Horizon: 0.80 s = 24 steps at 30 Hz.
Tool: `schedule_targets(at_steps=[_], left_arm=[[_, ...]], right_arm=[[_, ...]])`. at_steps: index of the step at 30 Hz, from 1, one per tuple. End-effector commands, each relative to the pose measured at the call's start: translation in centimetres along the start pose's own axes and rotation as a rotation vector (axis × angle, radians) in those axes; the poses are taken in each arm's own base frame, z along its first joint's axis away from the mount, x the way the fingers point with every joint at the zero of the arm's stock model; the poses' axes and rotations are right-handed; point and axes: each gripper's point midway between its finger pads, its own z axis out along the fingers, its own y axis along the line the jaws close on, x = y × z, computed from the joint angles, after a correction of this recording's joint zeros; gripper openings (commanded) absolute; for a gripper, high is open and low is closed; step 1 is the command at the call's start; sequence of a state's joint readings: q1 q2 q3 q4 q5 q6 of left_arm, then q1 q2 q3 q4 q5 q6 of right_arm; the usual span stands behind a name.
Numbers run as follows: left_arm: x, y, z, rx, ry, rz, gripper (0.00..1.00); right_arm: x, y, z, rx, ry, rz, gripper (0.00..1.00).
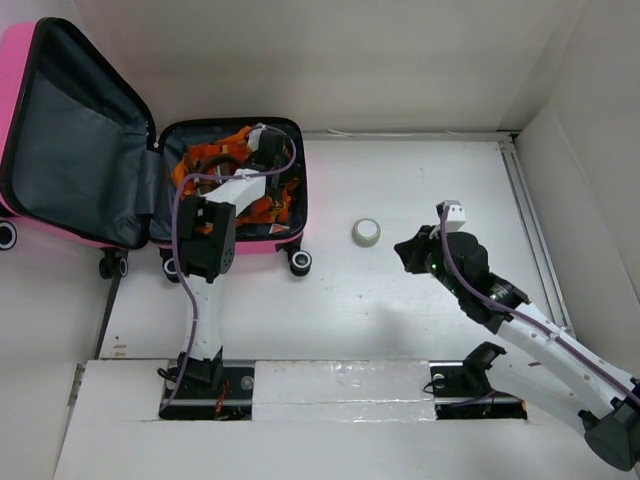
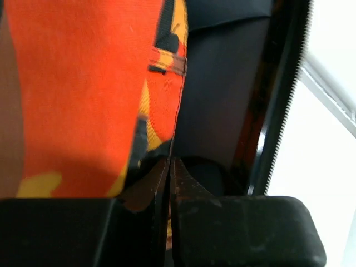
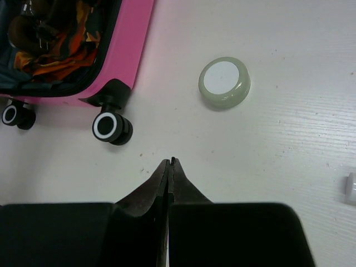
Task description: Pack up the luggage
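Note:
The luggage [image 1: 60, 235] is a hot-pink suitcase lying open at the far left. Its grey-lined lid [image 1: 80, 150] leans back. An orange and yellow garment [image 1: 210, 160] lies in its base. My left gripper [image 1: 258, 150] reaches into the base. In the left wrist view its jaws [image 2: 169, 162] are shut, and the edge of the garment [image 2: 83, 83] runs into the tips. My right gripper [image 1: 400, 248] is shut and empty over the table [image 3: 170, 161], right of the luggage [image 3: 130, 44]. A pale green round tin [image 1: 366, 232] lies on the table ahead of it [image 3: 224, 82].
The suitcase's black wheels [image 3: 111, 127] stand at its near corner. Its zipper edge [image 2: 281, 111] runs right of the left gripper. A small white object [image 3: 350, 188] shows at the right edge of the right wrist view. White walls [image 1: 590, 150] close in the table.

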<state>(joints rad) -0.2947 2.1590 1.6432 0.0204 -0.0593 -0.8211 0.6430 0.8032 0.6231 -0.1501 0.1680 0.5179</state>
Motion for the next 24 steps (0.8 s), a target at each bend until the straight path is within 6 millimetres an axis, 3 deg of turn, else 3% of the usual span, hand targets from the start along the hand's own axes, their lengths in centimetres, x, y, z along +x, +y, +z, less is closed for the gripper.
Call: schedule_targets(at_steps=[1, 3, 5, 8, 9, 10, 11, 12, 13, 15, 16, 19, 20, 21, 24], left_arm=[[-1.6, 1.4, 0.0, -0.070, 0.012, -0.001, 0.00], [-2.9, 3.5, 0.1, -0.135, -0.015, -0.014, 0.00], [-4.0, 3.3, -0.9, -0.130, -0.070, -0.017, 0.00], [-6.1, -0.2, -4.7, -0.018, -0.162, -0.013, 0.07], [-7.4, -3.0, -7.7, 0.041, -0.230, 0.000, 0.15], [-8.0, -4.5, -9.1, 0.077, -0.270, 0.033, 0.25], [-8.0, -5.4, -10.5, 0.094, -0.293, 0.056, 0.49], [-8.8, -6.6, -12.0, 0.113, -0.339, 0.074, 0.63], [-8.5, -8.9, -14.8, 0.169, -0.368, 0.141, 0.73], [-7.3, -10.7, -17.0, 0.213, -0.387, 0.205, 0.83], [-5.3, -12.7, -19.1, 0.266, -0.377, 0.251, 0.85], [1.3, -13.3, -19.4, 0.304, -0.253, 0.382, 0.89], [4.9, -14.1, -20.0, 0.346, -0.193, 0.421, 0.91], [7.9, -13.2, -19.4, 0.339, -0.135, 0.457, 0.93], [15.2, -11.1, -17.8, 0.285, -0.007, 0.591, 0.96]], right_arm=[[-0.5, 0.2, -0.3, -0.005, -0.017, 0.009, 0.00], [-0.6, 0.0, -0.2, 0.006, -0.024, 0.009, 0.02], [-0.5, -0.3, -0.2, 0.022, -0.022, 0.008, 0.07], [-0.7, -1.3, -0.1, 0.077, -0.028, 0.003, 0.25], [-1.0, -1.9, 0.0, 0.112, -0.038, 0.004, 0.31], [-1.4, -2.0, -0.1, 0.119, -0.043, 0.007, 0.37], [-1.4, -1.9, -0.1, 0.119, -0.044, 0.021, 0.46], [-1.4, -2.3, -0.1, 0.133, -0.040, 0.034, 0.51], [-1.4, -2.3, -0.1, 0.133, -0.041, 0.043, 0.56], [-1.3, -2.7, -0.1, 0.149, -0.050, 0.079, 0.68], [-1.2, -3.0, -0.2, 0.164, -0.050, 0.086, 0.72], [-1.5, -3.8, -1.0, 0.197, -0.066, 0.097, 0.88], [-2.4, -3.5, -1.4, 0.197, -0.083, 0.100, 0.93], [-2.7, -3.7, -1.9, 0.204, -0.099, 0.102, 0.99], [-3.6, -3.6, -3.2, 0.204, -0.120, 0.106, 1.00]])
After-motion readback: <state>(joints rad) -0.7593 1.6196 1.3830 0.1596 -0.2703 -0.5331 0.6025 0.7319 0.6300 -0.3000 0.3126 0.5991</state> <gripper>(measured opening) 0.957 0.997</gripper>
